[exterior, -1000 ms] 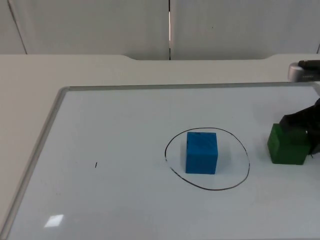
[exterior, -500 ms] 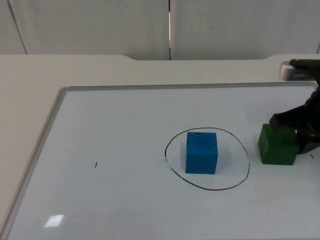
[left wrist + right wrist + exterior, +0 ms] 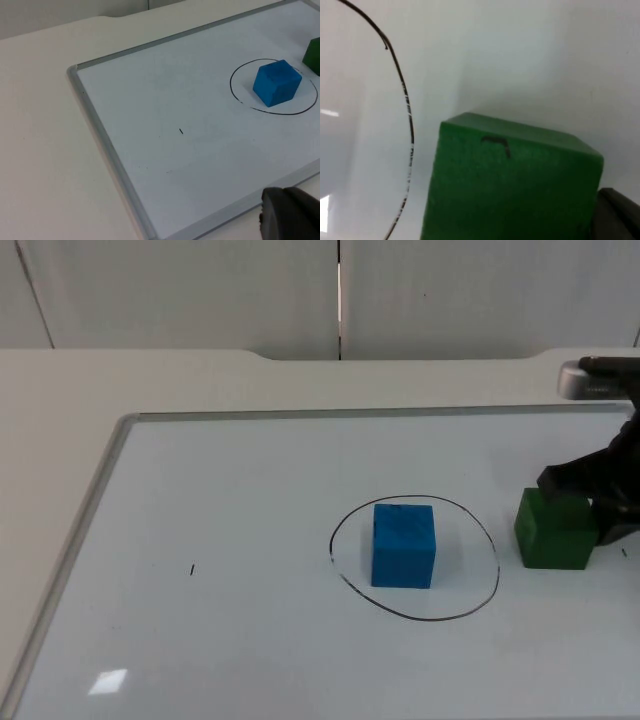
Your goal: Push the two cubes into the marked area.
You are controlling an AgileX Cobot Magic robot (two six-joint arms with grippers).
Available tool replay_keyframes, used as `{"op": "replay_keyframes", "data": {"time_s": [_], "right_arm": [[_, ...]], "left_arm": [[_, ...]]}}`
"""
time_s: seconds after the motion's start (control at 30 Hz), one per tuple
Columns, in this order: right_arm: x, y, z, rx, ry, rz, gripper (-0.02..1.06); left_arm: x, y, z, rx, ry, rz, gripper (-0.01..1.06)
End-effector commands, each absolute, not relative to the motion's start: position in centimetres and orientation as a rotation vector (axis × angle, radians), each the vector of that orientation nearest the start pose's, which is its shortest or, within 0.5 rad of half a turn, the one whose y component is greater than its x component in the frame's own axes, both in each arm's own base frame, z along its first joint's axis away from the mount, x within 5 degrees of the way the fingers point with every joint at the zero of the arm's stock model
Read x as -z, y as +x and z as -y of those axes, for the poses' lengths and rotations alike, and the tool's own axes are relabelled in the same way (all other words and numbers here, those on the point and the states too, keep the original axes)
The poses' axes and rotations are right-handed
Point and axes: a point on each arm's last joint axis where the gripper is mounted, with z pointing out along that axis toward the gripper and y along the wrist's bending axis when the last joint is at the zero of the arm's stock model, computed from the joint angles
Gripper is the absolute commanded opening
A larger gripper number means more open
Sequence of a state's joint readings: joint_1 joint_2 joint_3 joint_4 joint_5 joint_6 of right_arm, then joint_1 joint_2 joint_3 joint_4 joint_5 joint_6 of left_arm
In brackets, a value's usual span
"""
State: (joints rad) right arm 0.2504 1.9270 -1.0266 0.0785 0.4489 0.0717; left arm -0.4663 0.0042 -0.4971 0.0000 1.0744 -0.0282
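On the white table top lies a whiteboard (image 3: 250, 500) with a grey metal frame, and a hand-drawn black circle (image 3: 414, 557) marks the target area on its surface. Inside that circle stands the blue cube (image 3: 403, 544), resting flat on the board and set toward the circle's left half, clear of the line on every side. Just outside the circle's right edge stands the green cube (image 3: 555, 528), close to the line but apart from it, so it is not yet within the marked area. Against the right side of the green cube sits the right gripper (image 3: 610, 502), its black body touching the cube's upper right corner in the top view; whether its fingers are apart or together cannot be told. From the right wrist view, the green cube (image 3: 510, 185) appears close up, with a small dark mark on its top face and an arc of the black circle (image 3: 405, 115) beside it. From the left wrist view, the left gripper (image 3: 290, 215) waits over the board's near frame edge, well apart from both cubes; its finger position cannot be told. A short dark tick mark (image 3: 192, 570) lies on the board far left of the circle.
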Motion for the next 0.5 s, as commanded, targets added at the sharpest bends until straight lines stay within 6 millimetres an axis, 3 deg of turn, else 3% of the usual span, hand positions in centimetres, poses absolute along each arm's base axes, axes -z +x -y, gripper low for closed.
{"op": "replay_keyframes", "data": {"time_s": [0.0,0.2,0.47], "right_arm": [[-12.1,33.9,-9.2,-0.14,-0.167,-2.826,0.0],[-12.1,33.8,-9.6,-0.141,-0.187,-2.821,0.0],[-12.2,33.5,-11.6,-0.165,-0.256,-2.785,0.0]], "left_arm": [[-27.4,-0.4,-0.3,0.293,0.448,-2.029,0.0],[-27.4,-0.4,-0.3,0.293,0.448,-2.029,0.0],[-27.4,-0.4,-0.3,0.293,0.448,-2.029,0.0]]}}
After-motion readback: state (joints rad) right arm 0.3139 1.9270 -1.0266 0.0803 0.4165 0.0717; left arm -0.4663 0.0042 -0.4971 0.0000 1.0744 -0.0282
